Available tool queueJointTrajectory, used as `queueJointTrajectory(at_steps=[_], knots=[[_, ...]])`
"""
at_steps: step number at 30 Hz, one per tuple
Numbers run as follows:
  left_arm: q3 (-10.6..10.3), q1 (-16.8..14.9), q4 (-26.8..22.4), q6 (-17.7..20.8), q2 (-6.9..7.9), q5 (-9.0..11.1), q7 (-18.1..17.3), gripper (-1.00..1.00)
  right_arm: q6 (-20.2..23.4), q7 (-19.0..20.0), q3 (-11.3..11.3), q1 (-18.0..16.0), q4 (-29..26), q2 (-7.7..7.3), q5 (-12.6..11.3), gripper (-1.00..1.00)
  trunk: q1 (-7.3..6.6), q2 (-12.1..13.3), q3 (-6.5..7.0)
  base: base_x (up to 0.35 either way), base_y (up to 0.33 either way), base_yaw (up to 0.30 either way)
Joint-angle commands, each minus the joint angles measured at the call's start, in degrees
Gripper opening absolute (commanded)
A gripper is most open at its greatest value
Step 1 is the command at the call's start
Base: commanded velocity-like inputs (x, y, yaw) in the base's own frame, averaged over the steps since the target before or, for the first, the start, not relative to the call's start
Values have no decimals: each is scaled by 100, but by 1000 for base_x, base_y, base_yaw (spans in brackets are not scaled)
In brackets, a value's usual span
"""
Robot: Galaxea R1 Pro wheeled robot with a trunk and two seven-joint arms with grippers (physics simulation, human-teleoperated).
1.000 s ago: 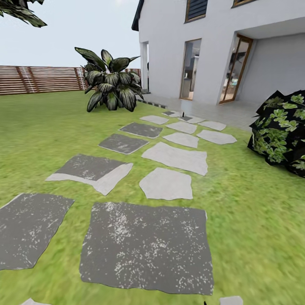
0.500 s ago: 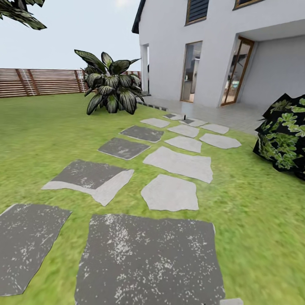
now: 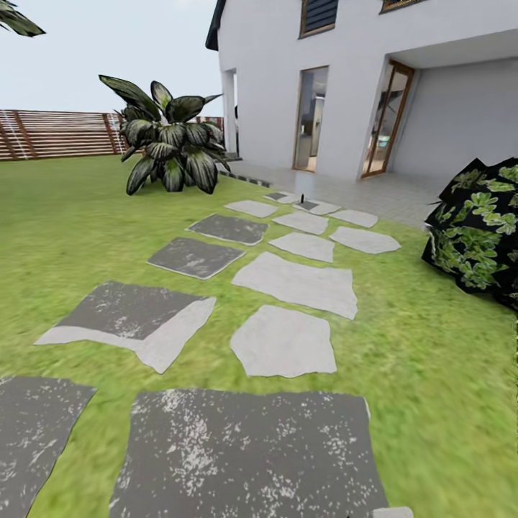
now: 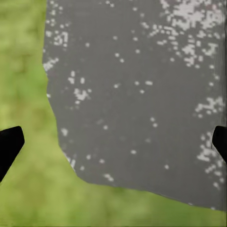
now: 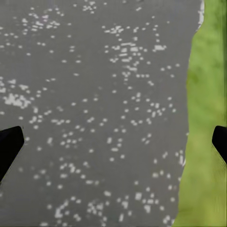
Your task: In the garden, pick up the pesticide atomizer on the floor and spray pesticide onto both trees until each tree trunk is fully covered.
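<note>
- The garden is a wide green lawn (image 3: 65, 237) running from the near foreground out to the far boundary and around the paving.
- A white house (image 3: 374, 79) stands at the far right of the lawn, with tall brown-framed glass doors and a recessed porch over pale tiled ground.
- A brown fence (image 3: 57, 134) of horizontal wooden slats closes the lawn at the far left, under a pale sky.
- Grey paving slabs (image 3: 248, 460) lead in two rough rows toward the house; the nearest are dark grey flecked with white, the farther right-hand ones (image 3: 283, 342) pale and plain.
- A broad-leaved striped bush (image 3: 169, 140) sits on the lawn near the house corner, just in front of the fence line.
- A darker bush (image 3: 478, 226) with bright green patterned leaves sits at the right edge of the lawn.
- A small dark upright object (image 3: 303, 198) stands among the farthest slabs; it is too small to tell what it is.
- The left gripper (image 4: 113, 142) hangs over the edge of a dark speckled slab where it meets grass, its black fingertips (image 4: 9, 144) spread wide with nothing between them.
- The right gripper (image 5: 113, 142) hangs over a dark speckled slab with grass along one side, fingertips (image 5: 9, 144) likewise spread apart and holding nothing.
</note>
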Motion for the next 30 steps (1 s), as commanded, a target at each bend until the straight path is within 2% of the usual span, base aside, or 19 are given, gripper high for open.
queueJointTrajectory(at_steps=[1, 30], knots=[[18, -3, 4, -19, -1, 7, -2, 100, -16, -1, 3, -4, 5, -1, 32, 100, 2, -1, 0, 337, 74, -175], [18, -4, 8, -19, -4, 7, -2, 100, -16, -3, 4, -4, 6, 1, 32, 100, 2, -1, 12, 337, 73, -16]])
